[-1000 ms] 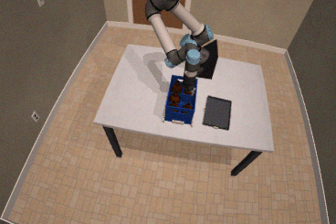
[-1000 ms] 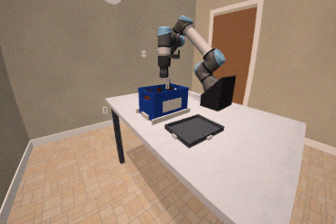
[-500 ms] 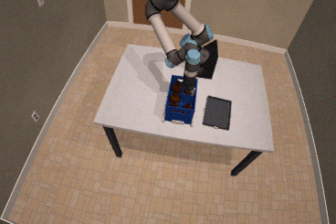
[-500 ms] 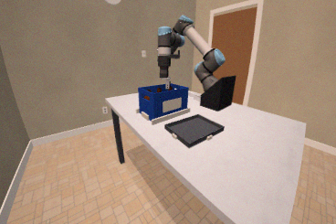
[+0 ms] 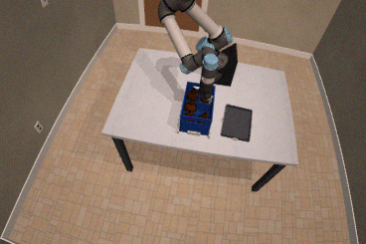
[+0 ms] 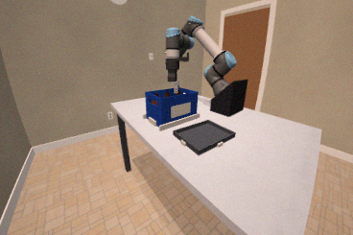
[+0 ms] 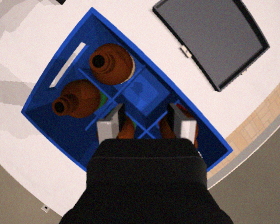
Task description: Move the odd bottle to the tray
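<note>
The blue crate (image 5: 196, 125) (image 6: 158, 110) (image 7: 146, 94) stands on the table. In the wrist view, one brown bottle (image 7: 111, 64) stands upright near the upper corner and another brown bottle (image 7: 81, 99) stands beside it. Parts of more brown glass (image 7: 126, 131) show between and behind the fingers, mostly hidden by the gripper. One compartment beside the first bottle is empty. My gripper (image 7: 146, 112) (image 6: 176, 88) is open, pointing down with its fingertips at about the crate's rim height. The dark tray (image 5: 237, 122) (image 6: 203, 135) (image 7: 211, 37) holds nothing. I cannot tell which neck differs.
The tray lies beside the crate, with a gap of table (image 5: 217, 119) between them. The crate's walls and thin dividers surround the bottles. A black angular block (image 5: 230, 71) (image 6: 230, 99) stands at the arm's base. Light bars (image 6: 179, 122) lie along the crate's foot.
</note>
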